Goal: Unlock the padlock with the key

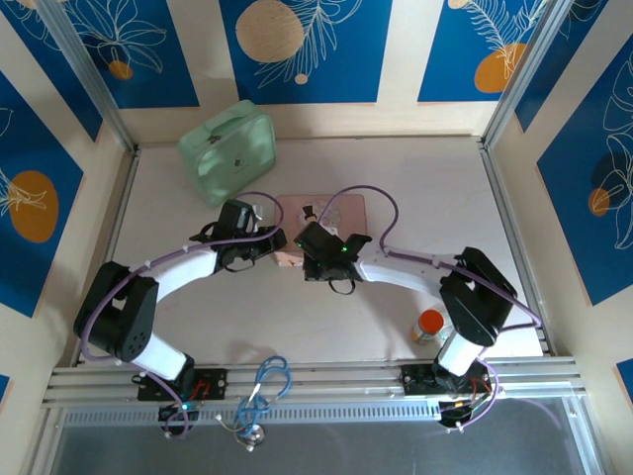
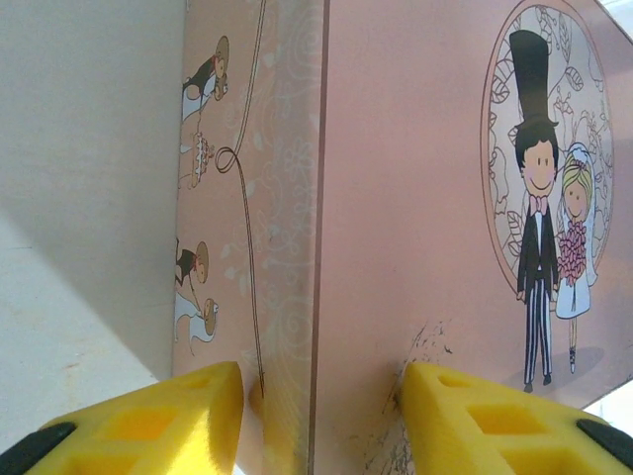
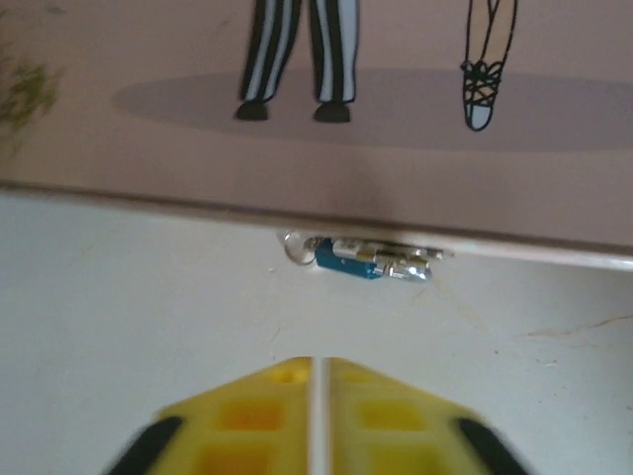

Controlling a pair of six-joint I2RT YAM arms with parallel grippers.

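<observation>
Judging from how things lie, I am early in the job. The padlock (image 3: 368,259) sits at the lower edge of the pink tin (image 3: 396,178), right of centre in my right wrist view, just above the white table (image 3: 148,317). I can make out no key in it. It is blurred, so I cannot say whether its shackle is shut.

My right jaws are together below the padlock and apart from it, with a thin pale seam between their fingers (image 3: 386,421). Whether a key sits in that seam I cannot tell. My left jaws stand apart astride a corner of the tin, one finger (image 2: 188,411) by the side wall and the other by the lid. Whether they pinch it I cannot tell. Seating and turning the key look still to come.

The padlock is tiny silvery metal with a blue part and a wire ring (image 3: 294,247) at its left end. The tin is a flat box of smooth matte pink, printed with a cartoon bride and groom and scuffed near the corner. My fingers are blocky yellow plastic with hollow pockets.
</observation>
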